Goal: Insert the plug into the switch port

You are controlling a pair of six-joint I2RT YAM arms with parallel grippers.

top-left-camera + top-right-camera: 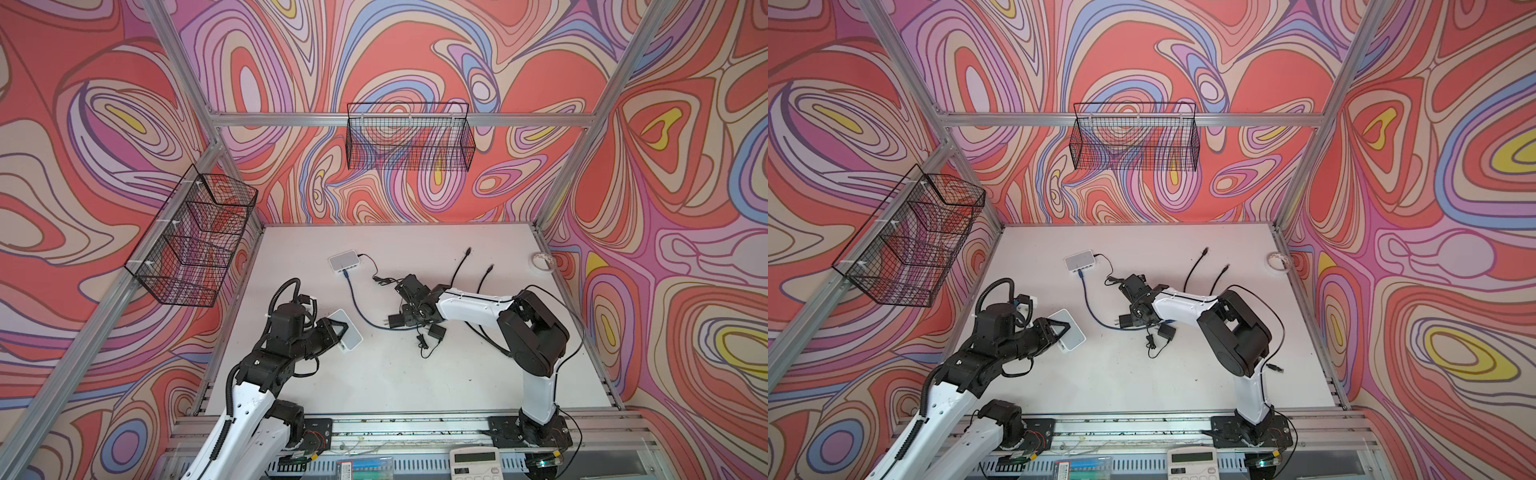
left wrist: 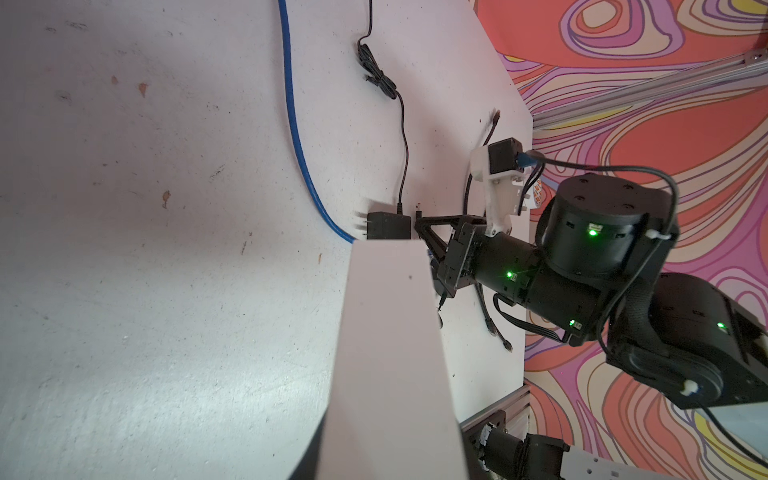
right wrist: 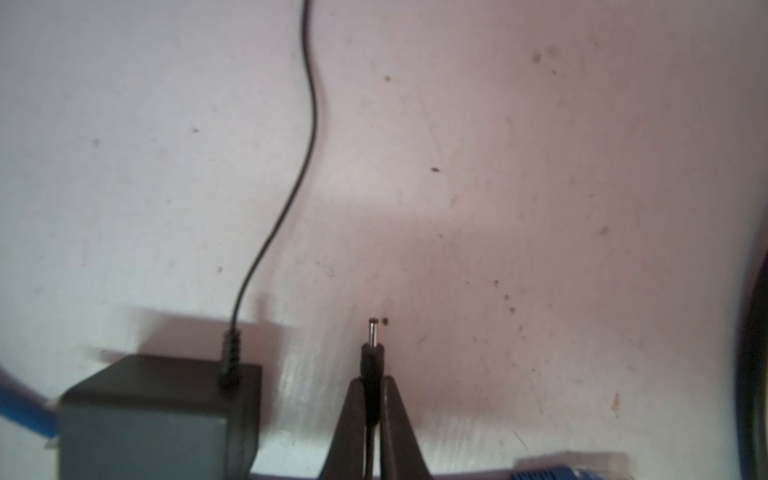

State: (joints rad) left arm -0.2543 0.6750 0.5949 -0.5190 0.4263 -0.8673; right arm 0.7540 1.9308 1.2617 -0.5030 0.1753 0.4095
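Observation:
My left gripper point(image 1: 338, 330) is shut on a white switch point(image 1: 348, 332), holding it tilted above the table's left side in both top views point(image 1: 1070, 334). In the left wrist view the switch point(image 2: 390, 332) fills the foreground and hides the jaws; no port shows on it. My right gripper point(image 3: 372, 380) is shut on the black barrel plug point(image 3: 372, 353), whose metal tip sticks out past the fingertips just over the table. In a top view the right gripper point(image 1: 404, 312) is at mid-table, to the right of the held switch and apart from it.
A second white switch point(image 1: 344, 261) lies farther back with a blue cable point(image 1: 357, 303) and a black lead plugged in. Black power adapters point(image 1: 394, 322) point(image 1: 437, 331) lie by the right gripper. Two black cables point(image 1: 461, 266), a tape roll point(image 1: 542, 262) and wire baskets point(image 1: 409, 137) stand around.

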